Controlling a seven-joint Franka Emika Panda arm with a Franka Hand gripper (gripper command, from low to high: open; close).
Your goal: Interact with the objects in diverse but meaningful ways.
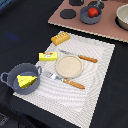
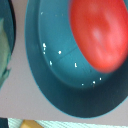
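Finding, nearest in the exterior view, a grey two-handled pot (image 1: 12, 82) at about eight o'clock of the round plate (image 1: 69, 66), cradling the yellow holed cheese wedge (image 1: 26, 80). Passing on across the striped mat (image 1: 100, 80): meeting a fork (image 1: 62, 80) at six o'clock of the plate, a knife (image 1: 80, 58) at one o'clock, the yellow box with red marks (image 1: 48, 56) at ten o'clock and the golden bread loaf (image 1: 60, 38) beyond at eleven. Reaching, farthest off at roughly one o'clock, a brown board (image 1: 107, 30) carrying a second grey pot (image 1: 86, 19) with the red fruit (image 1: 93, 11) lying inside. Hovering just over that pot, probably the gripper, though whether it enters the exterior view cannot be told. Looking nearly straight down on the fruit through the wrist view, yet whether the fingers are spread or pressed together cannot be told. Judging the fruit to be lying off to one side of the tool, roundish, with no clear long axis, calling for a sideways shift and a plain descent inside the rim.
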